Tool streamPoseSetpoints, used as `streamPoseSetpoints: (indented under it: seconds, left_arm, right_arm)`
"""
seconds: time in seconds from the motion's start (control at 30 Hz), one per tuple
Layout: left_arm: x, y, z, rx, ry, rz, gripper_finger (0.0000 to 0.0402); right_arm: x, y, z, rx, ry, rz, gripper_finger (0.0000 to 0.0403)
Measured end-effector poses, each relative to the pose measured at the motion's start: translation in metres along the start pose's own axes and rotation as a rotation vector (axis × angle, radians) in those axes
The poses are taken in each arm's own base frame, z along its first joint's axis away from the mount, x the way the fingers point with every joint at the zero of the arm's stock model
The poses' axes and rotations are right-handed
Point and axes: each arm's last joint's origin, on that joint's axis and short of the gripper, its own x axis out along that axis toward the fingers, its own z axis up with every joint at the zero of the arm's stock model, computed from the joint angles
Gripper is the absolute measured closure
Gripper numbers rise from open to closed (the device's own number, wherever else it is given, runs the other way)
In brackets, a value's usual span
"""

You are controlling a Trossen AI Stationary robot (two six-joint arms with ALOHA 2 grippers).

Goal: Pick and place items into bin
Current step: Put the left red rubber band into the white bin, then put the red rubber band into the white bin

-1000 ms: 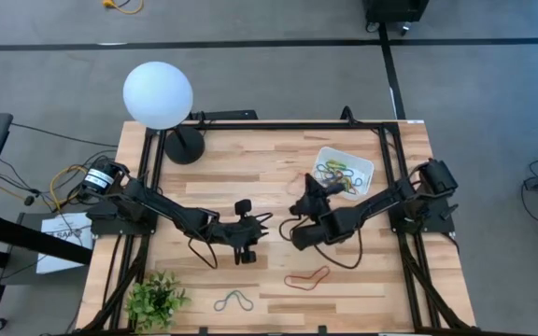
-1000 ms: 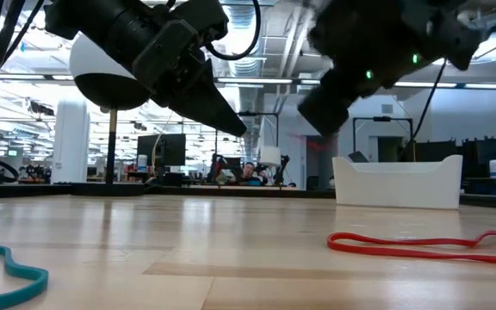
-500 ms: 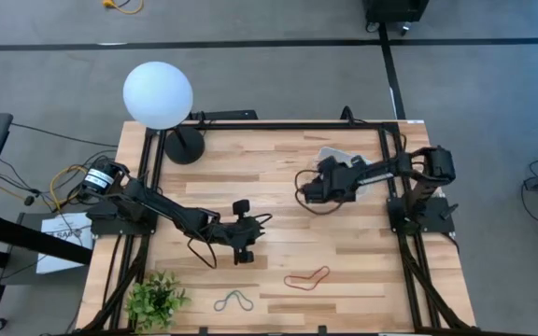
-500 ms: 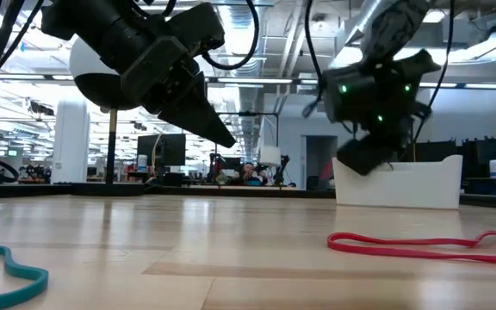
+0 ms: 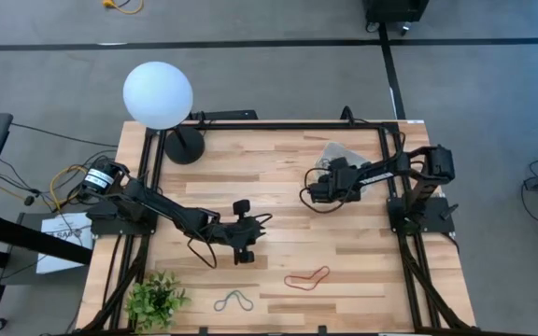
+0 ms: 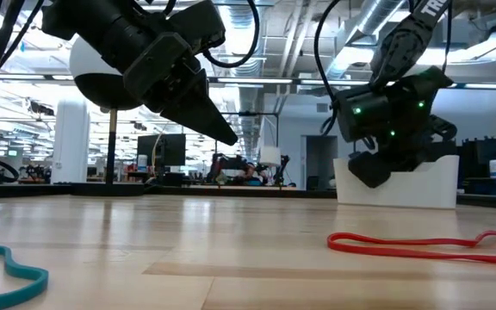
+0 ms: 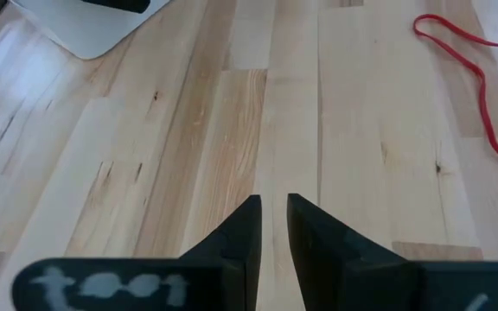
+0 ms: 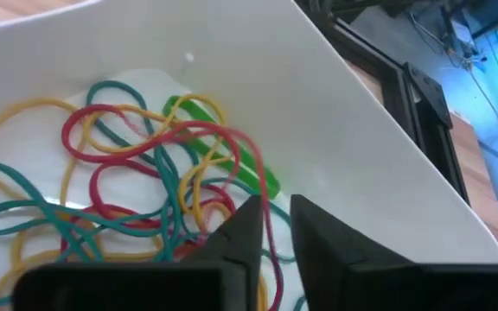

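Since a second ago the right arm has swung from table centre out toward two o'clock, and its right gripper (image 8: 271, 220) now hangs inside the white bin (image 8: 335, 130), fingers nearly together with a red band (image 8: 232, 142) passing between them; whether it grips that loop I cannot tell. The bin holds a tangle of red, yellow, teal and green rubber bands (image 8: 137, 173). If a loop snags on a fingertip, lifting away could drag bands back out or tip the light bin. The left gripper (image 7: 271, 216) hovers near table centre, fingers narrow and empty. A red rubber band (image 5: 306, 277) and a grey-blue rubber band (image 5: 234, 301) lie on the table toward six o'clock.
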Motion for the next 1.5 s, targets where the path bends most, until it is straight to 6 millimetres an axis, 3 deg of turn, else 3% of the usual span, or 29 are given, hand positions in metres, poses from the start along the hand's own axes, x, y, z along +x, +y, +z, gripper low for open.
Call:
streamPoseSetpoints:
  seconds: [0.33, 0.5, 0.77, 0.93, 1.07, 1.2, 1.37, 1.5]
  left_arm:
    - [0.000, 0.000, 0.000, 0.000, 0.000, 0.002, 0.0352]
    - [0.000, 0.001, 0.000, -0.001, -0.001, 0.004, 0.0352]
    - [0.000, 0.001, 0.000, -0.001, -0.001, 0.005, 0.0352]
    - [0.000, 0.001, 0.000, -0.001, -0.001, 0.005, 0.0352]
    - [0.000, 0.001, 0.000, -0.001, -0.001, 0.005, 0.0352]
    - [0.000, 0.001, 0.000, -0.001, 0.000, 0.004, 0.0352]
    - [0.000, 0.001, 0.000, -0.004, 0.000, 0.004, 0.0352]
    - [0.000, 0.001, 0.000, -0.006, -0.001, 0.004, 0.0352]
  right_arm:
    - [-0.005, 0.002, -0.004, -0.022, -0.022, 0.014, 0.0287]
    - [-0.025, 0.007, 0.003, -0.065, -0.078, 0.040, 0.0285]
    - [-0.091, -0.006, 0.037, -0.063, -0.204, 0.178, 0.0284]
    - [-0.144, -0.016, 0.038, -0.191, -0.227, 0.422, 0.0284]
    - [-0.176, -0.017, 0.018, -0.309, -0.084, 0.717, 0.0284]
    - [-0.204, -0.009, -0.014, -0.429, -0.014, 0.924, 0.0284]
    - [-0.226, 0.014, -0.067, -0.631, -0.086, 1.008, 0.0284]
    - [-0.229, 0.030, -0.112, -0.866, -0.141, 0.999, 0.0284]
